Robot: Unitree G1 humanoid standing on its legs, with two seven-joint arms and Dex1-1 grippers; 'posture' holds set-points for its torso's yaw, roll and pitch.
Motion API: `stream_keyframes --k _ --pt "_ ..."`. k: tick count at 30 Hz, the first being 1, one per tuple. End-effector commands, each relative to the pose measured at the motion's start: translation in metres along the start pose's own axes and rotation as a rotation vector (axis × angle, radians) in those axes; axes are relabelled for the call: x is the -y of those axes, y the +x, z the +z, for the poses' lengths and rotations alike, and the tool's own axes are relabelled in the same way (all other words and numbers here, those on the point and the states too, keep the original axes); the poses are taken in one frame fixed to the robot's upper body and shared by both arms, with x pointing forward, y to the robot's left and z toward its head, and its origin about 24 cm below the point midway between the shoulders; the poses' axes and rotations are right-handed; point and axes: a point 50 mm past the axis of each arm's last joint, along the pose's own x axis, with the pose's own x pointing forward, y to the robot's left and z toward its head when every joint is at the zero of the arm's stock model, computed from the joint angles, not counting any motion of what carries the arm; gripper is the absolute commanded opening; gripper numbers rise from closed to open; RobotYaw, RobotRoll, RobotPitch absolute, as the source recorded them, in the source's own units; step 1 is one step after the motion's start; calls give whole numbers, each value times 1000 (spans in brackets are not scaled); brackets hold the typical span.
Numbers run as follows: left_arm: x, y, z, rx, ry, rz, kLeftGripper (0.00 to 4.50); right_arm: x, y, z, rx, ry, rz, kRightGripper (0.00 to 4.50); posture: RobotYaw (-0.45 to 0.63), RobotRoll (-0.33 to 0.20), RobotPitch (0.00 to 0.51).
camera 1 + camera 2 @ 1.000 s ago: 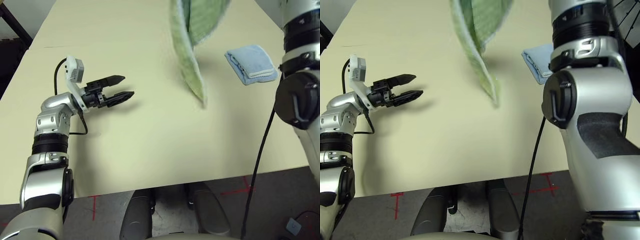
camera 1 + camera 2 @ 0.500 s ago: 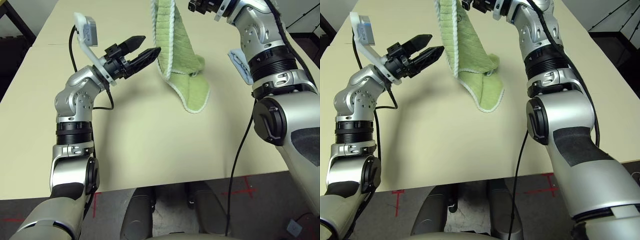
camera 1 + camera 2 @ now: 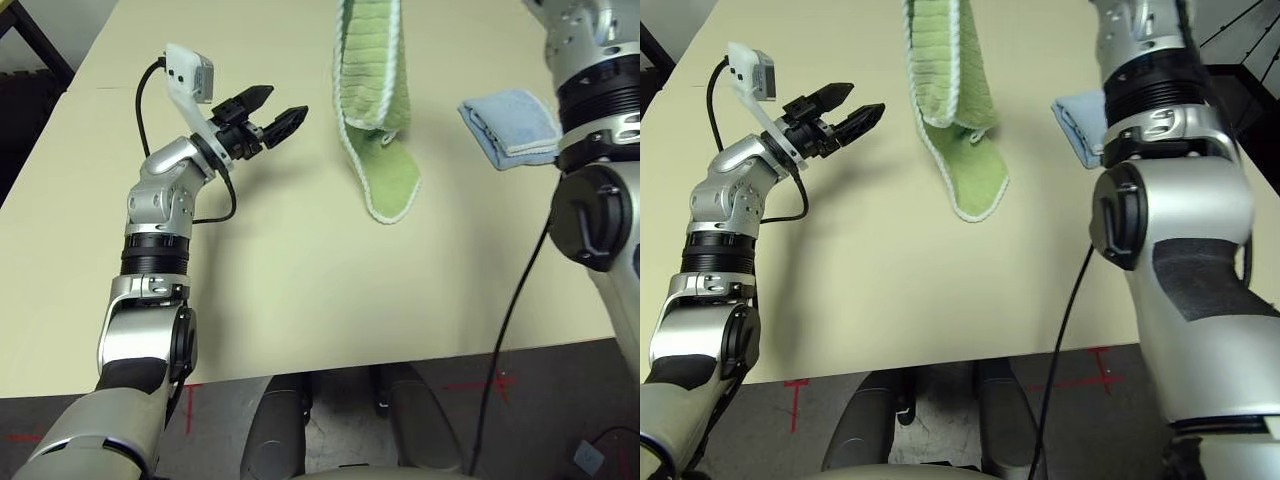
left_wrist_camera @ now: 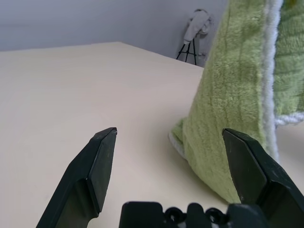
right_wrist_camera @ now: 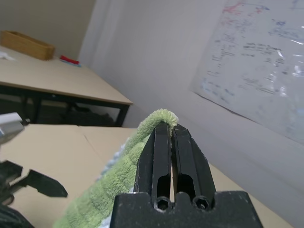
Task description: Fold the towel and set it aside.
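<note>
The light green towel (image 3: 375, 95) with white edging hangs down from above, and its lower end (image 3: 975, 190) rests curled on the cream table (image 3: 300, 290). My right gripper (image 5: 170, 126) is shut on the towel's top fold, high above the table. Raised off the table, my left gripper (image 3: 272, 108) stands open to the left of the hanging towel, a short gap away. In the left wrist view the towel (image 4: 237, 95) hangs just beyond the left gripper (image 4: 169, 131), near one fingertip (image 4: 237, 147); nothing is between the fingers.
A folded light blue cloth (image 3: 510, 125) lies on the table to the right of the towel, beside my right arm (image 3: 595, 200). The table's front edge (image 3: 330, 370) runs below, with floor beyond it.
My left gripper rose from low over the table toward the towel, then eased back a little. The towel's lower end came down onto the table. The right gripper stayed shut on it.
</note>
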Motion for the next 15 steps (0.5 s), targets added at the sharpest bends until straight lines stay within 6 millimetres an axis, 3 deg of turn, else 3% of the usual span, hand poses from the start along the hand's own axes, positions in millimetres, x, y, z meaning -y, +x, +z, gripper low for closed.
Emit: stream_keyframes --k 1,7,15 --pt "10 16 2 33 -44 -43 4500 -2 6 6 33 -19 18 62 -31 0 221" --pt "31 40 7 92 -106 -93 4500 -1 7 7 41 -20 6 62 -35 0 222" --pt "41 45 -3 35 -89 -93 4500 1 8 10 50 -24 -15 62 -35 0 224"
